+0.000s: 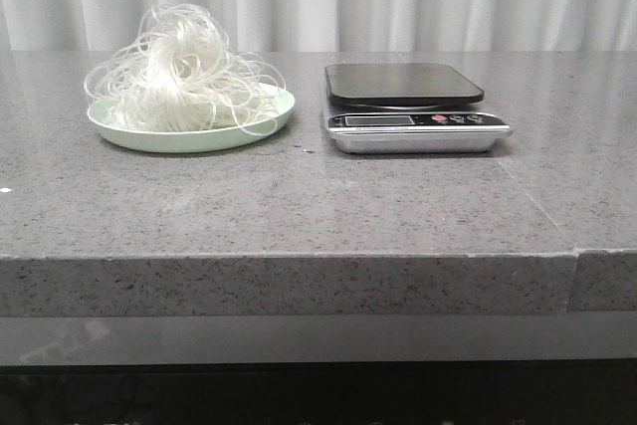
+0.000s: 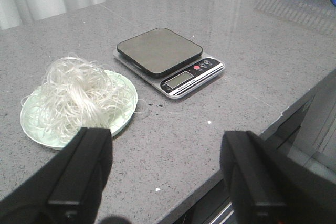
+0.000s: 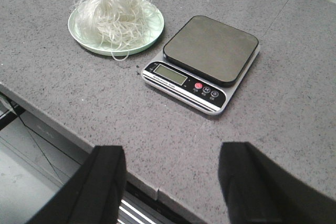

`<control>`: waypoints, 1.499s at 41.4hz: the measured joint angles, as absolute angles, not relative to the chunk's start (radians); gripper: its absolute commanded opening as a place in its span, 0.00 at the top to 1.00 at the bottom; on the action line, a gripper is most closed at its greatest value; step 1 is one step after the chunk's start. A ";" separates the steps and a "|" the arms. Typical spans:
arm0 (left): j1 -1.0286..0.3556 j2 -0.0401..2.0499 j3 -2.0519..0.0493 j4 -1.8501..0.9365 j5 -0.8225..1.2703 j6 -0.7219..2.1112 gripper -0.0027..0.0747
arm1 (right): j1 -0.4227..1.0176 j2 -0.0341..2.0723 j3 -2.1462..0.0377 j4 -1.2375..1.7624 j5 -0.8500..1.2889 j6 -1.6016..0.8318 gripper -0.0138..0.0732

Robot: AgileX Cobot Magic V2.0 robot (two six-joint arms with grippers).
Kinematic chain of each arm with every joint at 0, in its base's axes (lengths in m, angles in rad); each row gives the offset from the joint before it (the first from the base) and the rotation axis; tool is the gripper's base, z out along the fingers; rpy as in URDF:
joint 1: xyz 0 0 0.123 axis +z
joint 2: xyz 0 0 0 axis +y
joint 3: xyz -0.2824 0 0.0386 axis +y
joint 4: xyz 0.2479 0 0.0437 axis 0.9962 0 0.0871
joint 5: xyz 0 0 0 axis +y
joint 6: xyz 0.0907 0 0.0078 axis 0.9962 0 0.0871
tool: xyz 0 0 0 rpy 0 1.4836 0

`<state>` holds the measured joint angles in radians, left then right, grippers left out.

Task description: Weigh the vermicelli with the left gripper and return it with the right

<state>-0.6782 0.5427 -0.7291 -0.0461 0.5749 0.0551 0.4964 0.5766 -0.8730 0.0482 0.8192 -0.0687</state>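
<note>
The left gripper [image 2: 165,177] is held wide open, empty, short of the vermicelli [image 1: 182,72], which is heaped on the plate [image 1: 254,128] beside the scale [image 1: 418,124]; the right gripper [image 3: 170,182] is likewise spread, nothing yet lifted

Lighting: bright, even, overhead. Shadows: soft, short, under plate [image 1: 189,136] and scale [image 1: 416,121]. Glare: faint sheen on far countertop [image 2: 252,35]. Focus: sharp; near fingers [image 2: 79,177] blurred.
</note>
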 measured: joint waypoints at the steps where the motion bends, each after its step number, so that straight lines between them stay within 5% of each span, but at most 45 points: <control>1: -0.678 0.543 -0.729 -0.046 0.575 0.055 0.31 | 0.496 0.565 -0.868 0.048 0.820 -0.069 0.27; 10: -0.678 0.543 -0.729 -0.046 0.575 0.055 0.42 | 0.496 0.551 -0.857 0.048 0.824 -0.069 0.28; 23: -0.678 0.543 -0.729 -0.046 0.575 0.055 0.63 | 0.496 0.551 -0.857 0.048 0.824 -0.069 0.55; 37: -0.678 0.543 -0.729 -0.046 0.575 0.055 0.77 | 0.496 0.551 -0.857 0.048 0.824 -0.069 0.68; 62: -0.678 0.543 -0.729 -0.046 0.575 0.055 0.78 | 0.496 0.551 -0.857 0.048 0.826 -0.069 0.68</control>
